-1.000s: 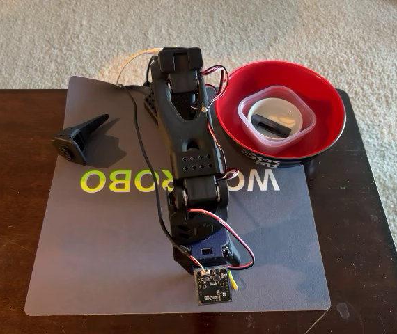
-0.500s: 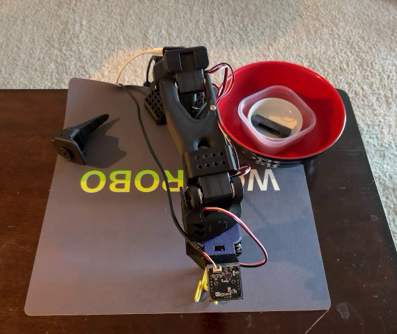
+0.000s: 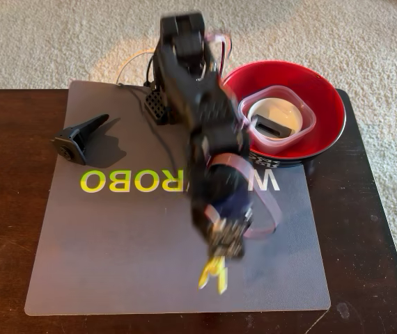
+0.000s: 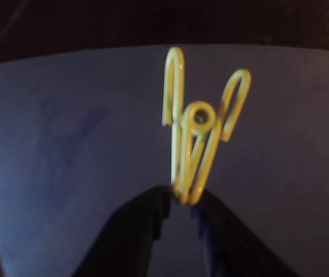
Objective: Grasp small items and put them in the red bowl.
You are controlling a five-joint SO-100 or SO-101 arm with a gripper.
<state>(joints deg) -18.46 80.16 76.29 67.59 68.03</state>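
Note:
My gripper (image 4: 183, 199) is shut on the lower end of a tiny yellow clip (image 4: 198, 133), which sticks up clear of the grey mat in the wrist view. In the fixed view the blurred black arm hangs over the mat with the yellow clip (image 3: 214, 272) at its tip, near the mat's front edge. The red bowl (image 3: 327, 118) stands at the back right and holds a clear square container (image 3: 305, 111) with a small white dish (image 3: 275, 111) and a dark oblong piece (image 3: 272, 129) inside. A black wedge-shaped part (image 3: 80, 137) lies at the mat's back left.
A grey mat (image 3: 108, 243) with yellow-green lettering covers the dark wooden table (image 3: 3, 209). Beige carpet lies beyond the table. Cables run from the arm's base at the back.
The arm has lifted and swung back toward the bowl side, blurred with motion. The yellow clip has come up off the mat in the gripper.

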